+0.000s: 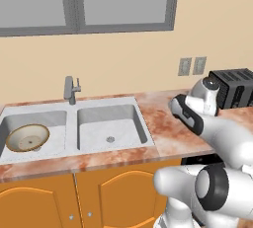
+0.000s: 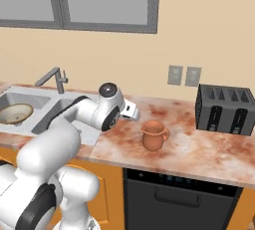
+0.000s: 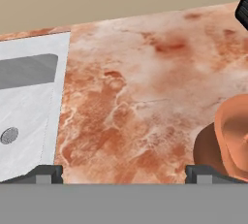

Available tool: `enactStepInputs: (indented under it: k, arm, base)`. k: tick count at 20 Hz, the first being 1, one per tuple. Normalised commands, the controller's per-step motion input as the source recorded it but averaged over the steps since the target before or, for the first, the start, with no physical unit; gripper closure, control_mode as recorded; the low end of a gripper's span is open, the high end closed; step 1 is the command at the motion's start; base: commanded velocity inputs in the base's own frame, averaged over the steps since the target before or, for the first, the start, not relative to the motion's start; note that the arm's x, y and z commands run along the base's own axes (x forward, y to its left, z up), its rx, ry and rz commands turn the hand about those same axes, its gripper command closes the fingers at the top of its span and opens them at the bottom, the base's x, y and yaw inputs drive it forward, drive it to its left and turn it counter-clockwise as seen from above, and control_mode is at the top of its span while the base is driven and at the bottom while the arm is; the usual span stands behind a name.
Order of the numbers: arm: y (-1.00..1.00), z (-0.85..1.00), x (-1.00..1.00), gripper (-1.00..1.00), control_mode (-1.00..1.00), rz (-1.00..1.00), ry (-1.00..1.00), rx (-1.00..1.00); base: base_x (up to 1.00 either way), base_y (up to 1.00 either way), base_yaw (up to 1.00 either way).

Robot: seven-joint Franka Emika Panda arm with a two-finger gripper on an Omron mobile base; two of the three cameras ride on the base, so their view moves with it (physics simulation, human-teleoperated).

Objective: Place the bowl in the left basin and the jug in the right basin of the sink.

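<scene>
The jug stands upright on the marbled worktop, well clear of the sink and between it and the black toaster. You see a small, squat terracotta-brown vessel with an open round mouth, a slightly flared lip and what looks like a small spout or handle on one side; in the hand view it sits at the right edge, partly cut off by the frame. Treat it as a rigid, fairly light, brittle pot: it should not deform under the fingers, but its smooth rounded wall may slip, and a hard knock could tip or chip it. Your best hold is probably across the body just below the lip, one finger on each side, or one finger inside the mouth and one outside on the wall; avoid the protruding side feature.

The end effector hovers above the worktop just beside the jug, its fingers spread fully apart and holding nothing. Both finger tips show at the bottom of the hand view, with the jug off-centre towards the right one.

The bowl, wide, shallow and cream with a tan rim, already lies in the left basin. The right basin, with its round drain, awaits the jug.
</scene>
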Motion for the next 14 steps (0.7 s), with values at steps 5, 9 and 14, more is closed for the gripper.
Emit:
enactStepInputs:
  k: [5, 9, 14]
  arm:
    - [-0.34, 0.00, 0.23, -1.00, -1.00, 0.00, 0.00, 0.00]
    - [-0.28, 0.00, 0.03, -1.00, -1.00, 0.00, 0.00, 0.00]
    - [-0.21, 0.00, 0.00, -1.00, -1.00, 0.00, 0.00, -0.01]
  base:
    - [0.00, 0.00, 0.00]
    - [0.00, 0.00, 0.00]
    - [0.00, 0.00, 0.00]
